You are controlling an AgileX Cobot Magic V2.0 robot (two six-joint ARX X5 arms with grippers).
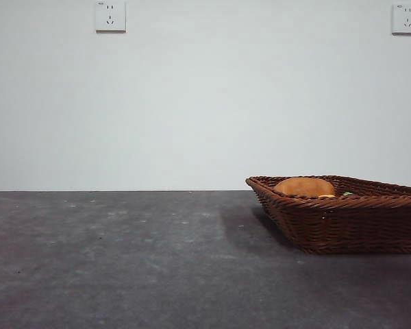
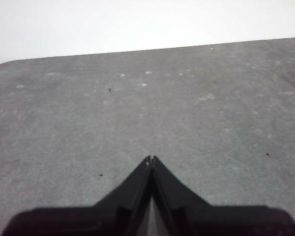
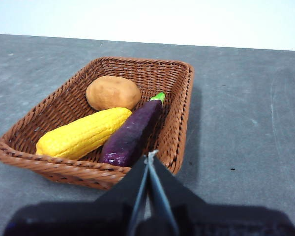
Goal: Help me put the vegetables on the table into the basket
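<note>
The right wrist view is showing all three vegetables lying inside the basket (image 3: 49, 162): the potato (image 3: 113, 92), the yellow vegetable (image 3: 81, 133) and the eggplant (image 3: 132, 132). The front view is showing the basket (image 1: 342, 223) at about 4 o'clock with the potato's (image 1: 304, 186) top peeking over the rim. The right gripper (image 3: 149, 156) is hanging clenched and empty just outside the basket; the left gripper (image 2: 151, 159), also clenched and empty, is hovering over the bare grey table (image 2: 137, 113). Two wall sockets (image 1: 110, 16) are sitting on the white wall.

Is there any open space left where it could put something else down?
Plenty: the table shows bare beside the basket. The basket is crowded; potato, yellow vegetable and eggplant fill most of its floor. The left claw sees only bare table.
</note>
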